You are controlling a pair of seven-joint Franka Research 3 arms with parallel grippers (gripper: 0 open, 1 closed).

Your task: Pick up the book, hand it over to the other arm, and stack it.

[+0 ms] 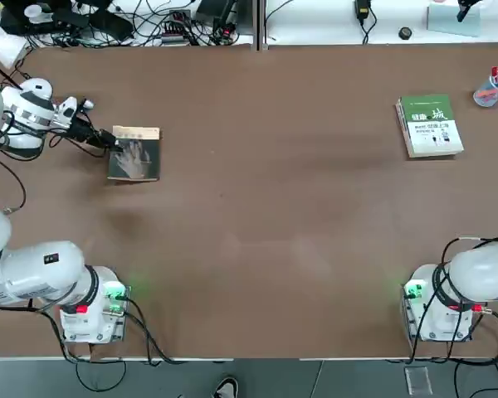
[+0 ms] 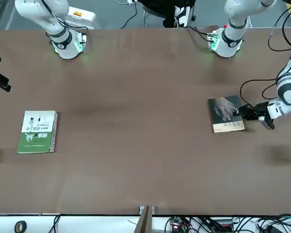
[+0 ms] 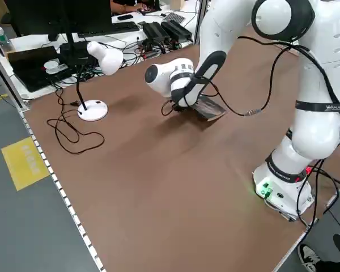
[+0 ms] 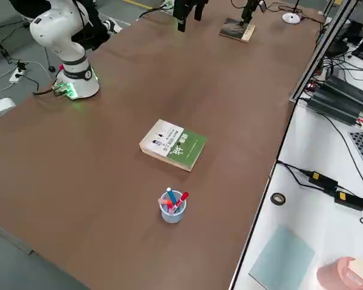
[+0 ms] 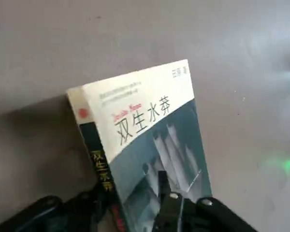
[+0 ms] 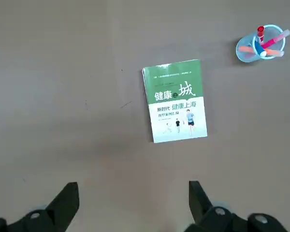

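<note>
closest to the lens in the left wrist view, the book [image 5: 150, 140] filled the middle of the frame with one corner raised toward the camera, one dark finger [image 5: 170, 205] lying over its cover and the other down by the spine, so the edge sat between the two. the left gripper [image 1: 108, 139] was therefore closing on the book, a grasp that looked partly made rather than firm, probably because a thin volume lying flat has to be pinched by its edge.

in the top view the book [image 1: 134, 154] sat at the upper left of the brown table [image 1: 257, 199], the left arm reaching in low from the left border so its fingers came at the edge sideways.

the green-and-white book [image 1: 430, 125] lay flat at the upper right of that frame, likely the base for the later stack, with a cup of pens [image 1: 492, 88] just beyond it toward the right border.

the right gripper [image 6: 130, 203] hung above that book with its jaws spread wide and nothing between them, apparently parked to receive the handover.
</note>
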